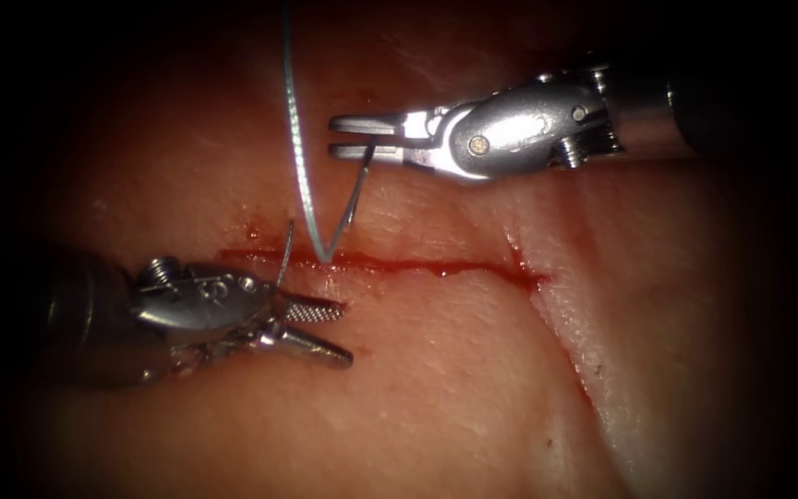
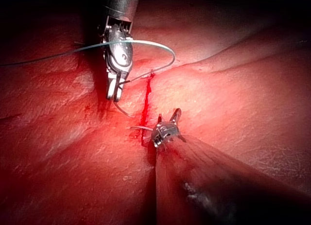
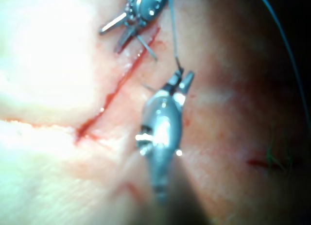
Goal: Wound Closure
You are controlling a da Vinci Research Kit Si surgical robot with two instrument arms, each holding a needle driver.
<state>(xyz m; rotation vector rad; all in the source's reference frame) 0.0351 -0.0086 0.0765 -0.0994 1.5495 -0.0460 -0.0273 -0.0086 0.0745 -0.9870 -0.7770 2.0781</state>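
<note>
Nearest the viewer, the left arm's steel needle driver [image 1: 320, 333] lies below the red horizontal cut [image 1: 390, 265] in the pale pork tissue [image 1: 473, 388], jaws spread and holding nothing. A thin curved sliver [image 1: 284, 251] rises beside its wrist; whether that is the needle cannot be told. At the cut's left end the pale blue thread [image 1: 299, 157] loops back up to the right tool. Beyond, the right arm's silver needle driver [image 1: 353, 137] holds the curved needle. Open tissue lies rightward along the cut.

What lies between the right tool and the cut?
A strand of thread, running from the right tool down over the cut, in the endoscope view.
</note>
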